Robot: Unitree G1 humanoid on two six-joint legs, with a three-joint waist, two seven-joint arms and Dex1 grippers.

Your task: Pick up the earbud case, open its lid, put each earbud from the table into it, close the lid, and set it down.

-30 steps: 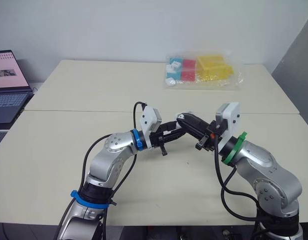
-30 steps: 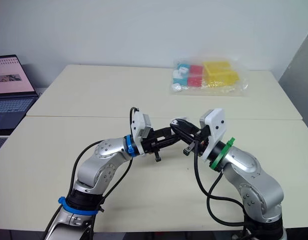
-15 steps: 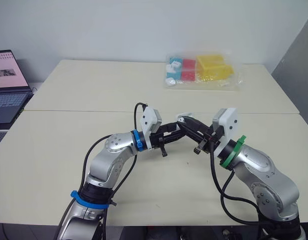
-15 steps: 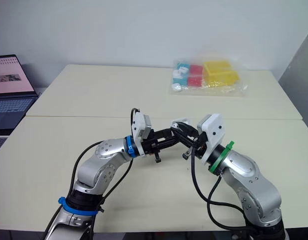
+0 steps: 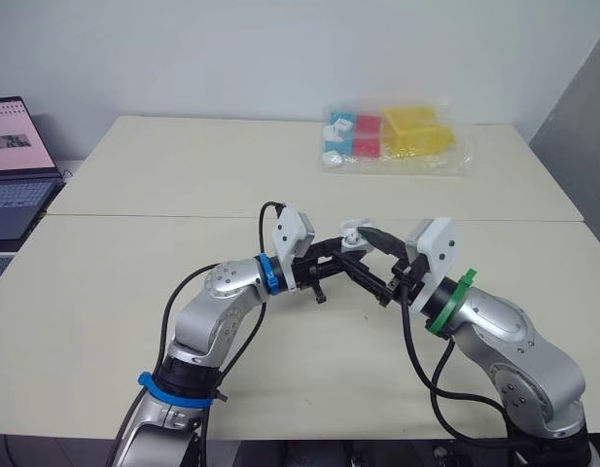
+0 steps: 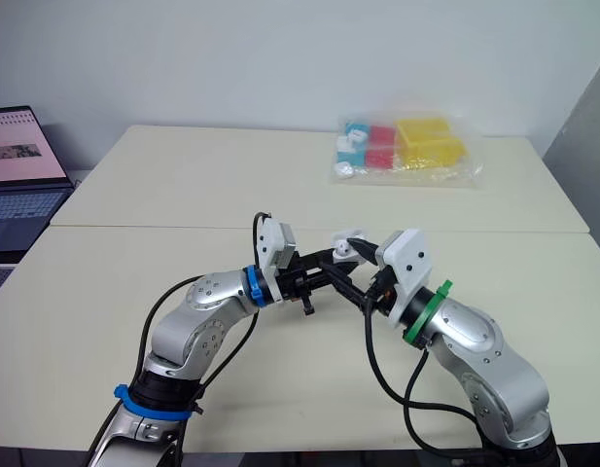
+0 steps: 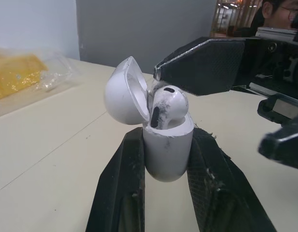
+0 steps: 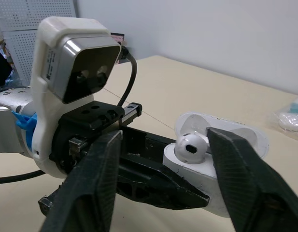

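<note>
The earbud case (image 7: pixel 167 155) is held upright above the bench (image 5: pixel 105 277), near its middle, clamped by its body between the two closed fingers (image 7: pixel 123 183) of the left gripper (image 7: pixel 166 137). Its lid (image 7: pixel 123 92) is swung back on the hinge and stands fully open. One earbud (image 7: pixel 168 104) is seen set stem-down in a well of the case, with its rounded head standing proud of the rim; whether it is pressed fully home cannot be told, and whether the other earbud is already inside is hidden. The right gripper (image 8: pixel 164 137) is brought in from the opposite side with its fingers spread apart and gripping nothing, one passing to each side of the open case; in the left wrist view one right finger (image 7: pixel 206 65) is seen just over the earbud's head, touching it or nearly so. The step in hand is judged to be the placing of an earbud into the case – the drop made, the release barely finished. The next move is judged to call for the right fingers to be drawn back clear of the lid without the earbud being snagged. After that, either a remaining earbud is to be fetched from the bench or, if both are seated, the lid is to be pushed down until shut — with the case kept steady in the left fingers throughout.
</note>
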